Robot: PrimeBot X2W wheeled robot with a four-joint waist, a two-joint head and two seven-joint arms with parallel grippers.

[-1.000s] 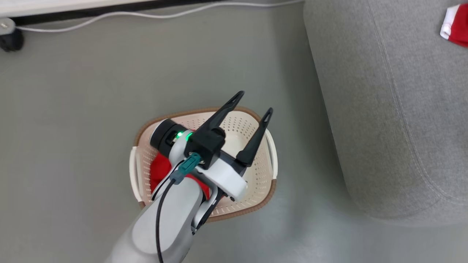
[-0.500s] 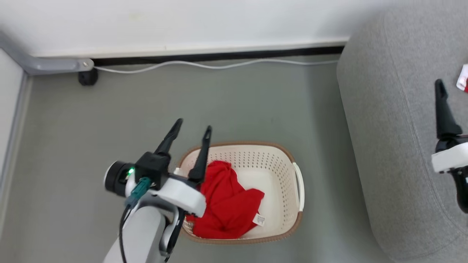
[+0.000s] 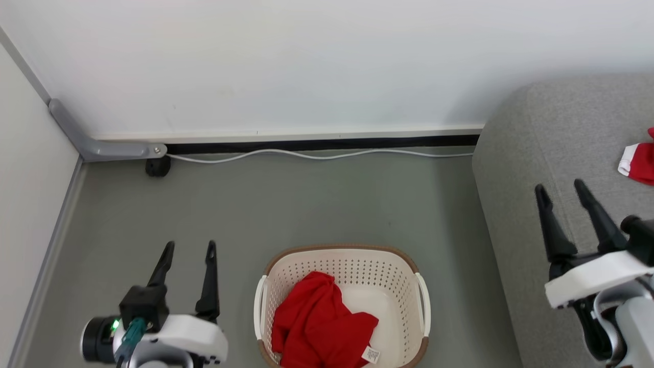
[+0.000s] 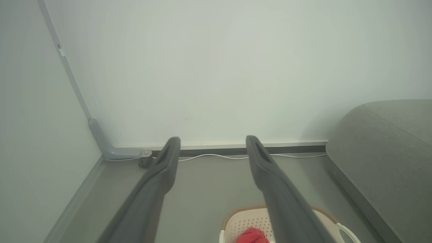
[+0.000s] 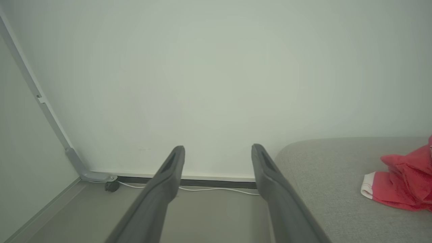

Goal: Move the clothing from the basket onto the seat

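Finds crumpled red fabric garment (image 3: 317, 327) in oval cream perforated basket (image 3: 337, 266) just right of spread, empty left gripper (image 3: 190, 246), farther from spread, empty right gripper (image 3: 559, 186).

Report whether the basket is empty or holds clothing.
Not empty. One crumpled red garment lies inside the basket, covering its left side; the right side of its bottom is bare.

Figure: Bright, even indoor lighting; head view sharp.
A soft shadow falls on the wall (image 3: 449, 102) beside the seat (image 3: 536, 153); both wrist views appear hazy and low in contrast.
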